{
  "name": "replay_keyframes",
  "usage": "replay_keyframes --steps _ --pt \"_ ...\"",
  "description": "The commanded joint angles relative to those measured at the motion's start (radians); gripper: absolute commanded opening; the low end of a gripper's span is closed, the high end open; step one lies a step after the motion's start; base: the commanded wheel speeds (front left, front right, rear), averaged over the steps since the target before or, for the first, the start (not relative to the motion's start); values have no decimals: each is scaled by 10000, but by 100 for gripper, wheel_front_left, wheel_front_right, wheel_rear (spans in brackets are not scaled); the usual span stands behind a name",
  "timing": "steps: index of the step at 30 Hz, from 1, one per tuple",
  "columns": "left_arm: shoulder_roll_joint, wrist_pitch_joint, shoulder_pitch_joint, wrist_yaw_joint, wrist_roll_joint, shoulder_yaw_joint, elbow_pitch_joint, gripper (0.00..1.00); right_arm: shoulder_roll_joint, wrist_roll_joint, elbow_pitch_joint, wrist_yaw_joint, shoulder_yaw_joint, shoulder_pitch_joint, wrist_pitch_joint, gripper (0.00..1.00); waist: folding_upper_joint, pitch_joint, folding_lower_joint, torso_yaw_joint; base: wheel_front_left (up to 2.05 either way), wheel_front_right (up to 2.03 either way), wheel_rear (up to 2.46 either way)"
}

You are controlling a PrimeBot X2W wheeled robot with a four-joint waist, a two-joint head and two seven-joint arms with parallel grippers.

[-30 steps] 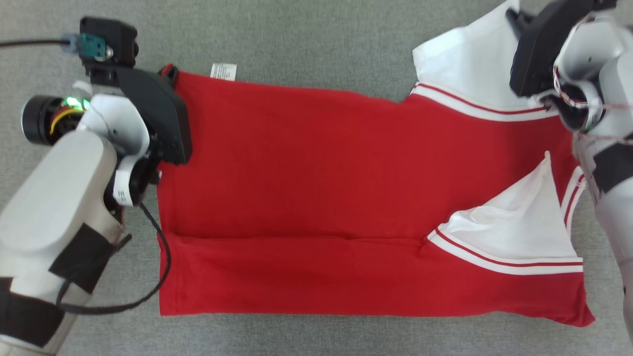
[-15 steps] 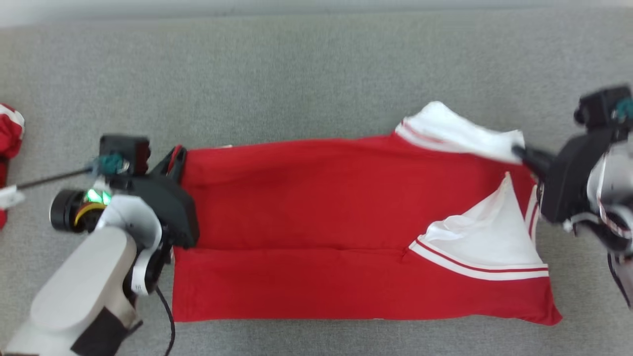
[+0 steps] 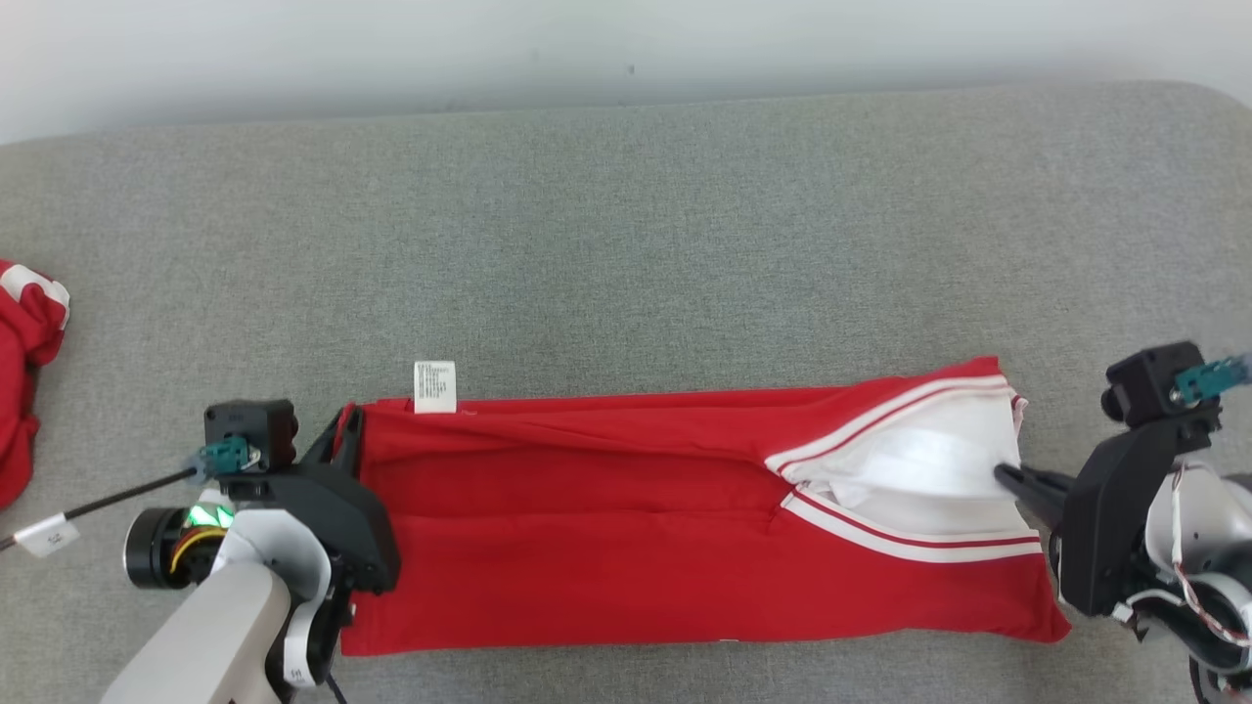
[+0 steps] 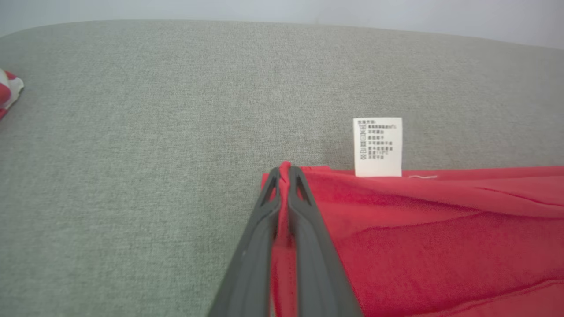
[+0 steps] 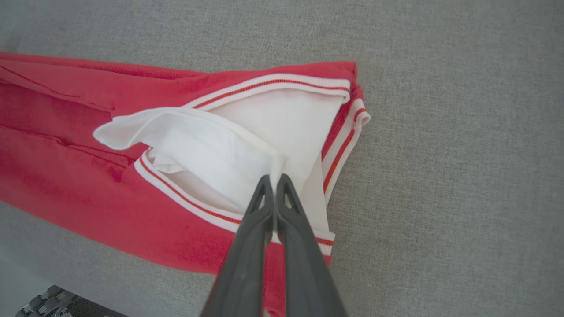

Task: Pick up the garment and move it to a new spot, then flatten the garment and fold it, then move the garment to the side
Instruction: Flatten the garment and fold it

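Observation:
The red garment (image 3: 606,528) with white, red-striped sleeves lies folded into a long strip near the front of the grey surface. My left gripper (image 3: 344,422) is shut on its red far-left corner (image 4: 285,169), beside the white care label (image 4: 377,146). At the other end, my right gripper (image 3: 1007,476) is shut on the white sleeve fabric (image 5: 246,145), which is folded over onto the body. In the right wrist view the fingertips (image 5: 265,185) pinch a white fold.
The grey padded surface (image 3: 626,244) stretches wide behind the garment, ending at a pale wall. Another red and white cloth (image 3: 24,323) lies at the far left edge. A cable with a tag (image 3: 49,533) trails left of my left wrist.
Both grippers have pulled the garment's far edge toward me over its near part, so it now lies as a narrower strip. The head camera has tilted up, showing more surface.

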State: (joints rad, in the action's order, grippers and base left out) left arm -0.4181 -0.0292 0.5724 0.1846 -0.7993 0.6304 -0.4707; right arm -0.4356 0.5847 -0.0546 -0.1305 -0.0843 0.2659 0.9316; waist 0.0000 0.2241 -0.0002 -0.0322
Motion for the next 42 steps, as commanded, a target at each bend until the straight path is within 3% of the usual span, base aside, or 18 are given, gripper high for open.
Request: replay_keyframes --steps 1,2,4,5,6,7,17,22,25,30,34,38,42 --pt "-22 87 -187 -11 -55 -41 -62 1 86 -115 -132 -3 80 -160 69 0 0 -19 2 -4 0 0 0" --pt "-17 142 -263 -13 -85 -50 -91 4 142 -168 -189 -3 110 -282 174 0 0 -26 2 -1 0 0 0" --pt "37 238 -379 -17 -134 -55 -137 35 202 -281 -315 -3 139 -482 306 0 0 -39 2 16 0 0 0" --pt "60 294 -436 6 -129 -56 -154 95 274 -320 -344 -3 207 -549 319 0 0 -44 2 29 0 0 0" --pt "78 340 -490 63 -149 -75 -187 100 366 -357 -363 -3 262 -625 310 16 0 -53 2 43 0 0 0" --pt "98 422 -549 72 -160 -80 -198 100 439 -398 -318 -3 281 -746 410 100 0 -72 2 56 0 0 0" --pt "326 2030 -1655 266 -282 -434 -60 100 797 -751 -412 -3 681 -1451 759 100 0 -557 2 135 0 0 0" --pt "584 2908 -2631 97 -192 -1179 779 100 1073 -857 -601 -3 1368 -1759 287 100 0 -912 2 269 0 0 0" --pt "809 2952 -3254 -115 799 -2220 2072 100 1290 -1026 -623 -3 1868 -1780 -15 100 0 -1126 2 329 0 0 0" --pt "1782 2941 -4937 -899 2783 -4012 4007 100 2008 -1560 -47 -3 2745 -1385 -416 100 0 -1401 2 346 0 0 0" --pt "2647 2942 -5932 -1857 4140 -5029 4787 100 2644 -1961 764 -5 3376 -881 -645 100 0 -1410 2 389 0 0 0" --pt "3377 2944 -6489 -2513 4826 -6004 5042 100 2991 -2230 1481 -5 3674 -352 -809 100 0 -1296 2 480 0 0 0" --pt "3625 2944 -6752 -2829 5113 -6348 4945 100 3016 -2566 2222 -5 3769 83 -853 100 0 -1076 2 628 0 0 0"
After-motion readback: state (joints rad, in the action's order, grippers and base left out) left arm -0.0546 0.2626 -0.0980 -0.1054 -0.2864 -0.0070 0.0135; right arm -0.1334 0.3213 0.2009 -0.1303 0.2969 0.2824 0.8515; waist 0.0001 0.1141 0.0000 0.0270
